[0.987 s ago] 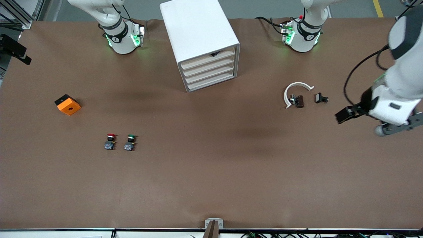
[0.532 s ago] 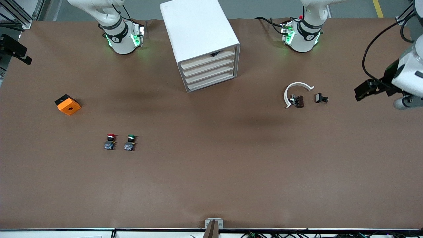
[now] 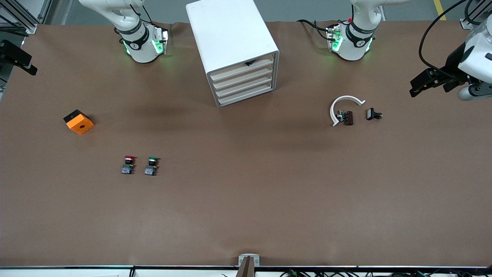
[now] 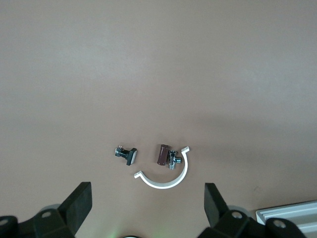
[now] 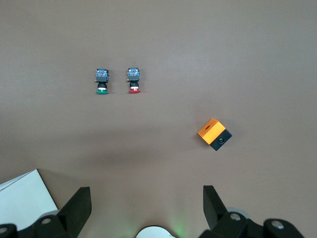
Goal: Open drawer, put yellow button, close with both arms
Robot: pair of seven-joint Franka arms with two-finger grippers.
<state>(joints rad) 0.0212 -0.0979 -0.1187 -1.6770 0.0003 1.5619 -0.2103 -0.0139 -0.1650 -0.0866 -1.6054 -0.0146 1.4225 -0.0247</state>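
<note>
1. Brown paper covers the table (image 3: 246,215), on which the white cabinet (image 3: 230,38) stands between the two arm bases, with its four cream drawer fronts all flush.
2. The drawer (image 3: 241,70), the uppermost of the four, is shut, and the yellow button is seen in none of the views.
3. The left gripper (image 3: 417,85) is held in the air over the left arm's end of the table; since a second ago it has been raised and drawn away from the white curved piece (image 3: 343,105) toward the table's edge.
4. In the left wrist view the left gripper (image 4: 146,203) is seen with its fingers (image 4: 79,201) spread wide and nothing between them; the white curved piece (image 4: 166,176), a small brown part (image 4: 162,154) and a small black part (image 4: 127,154) lie on the table below it.
5. The right gripper (image 5: 143,203) is seen at the left edge of the front view and in the right wrist view, wide open and empty, and it waits above the table.
6. Below the right gripper lie the green-capped switch (image 5: 102,81), the red-capped switch (image 5: 133,80) and an orange block (image 5: 215,134), all unmoved since the earlier frames.
</note>
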